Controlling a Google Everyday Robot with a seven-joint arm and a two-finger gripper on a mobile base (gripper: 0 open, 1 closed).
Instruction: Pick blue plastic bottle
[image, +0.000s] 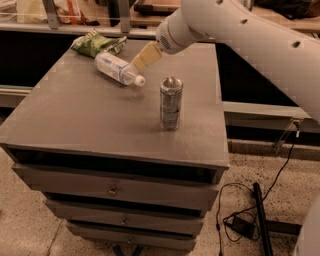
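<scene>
Where the bottle lies capped, the tool hovers close.

bottle clear, pale blue label, white cap | pincer tan, beside bottle | can silver
</scene>
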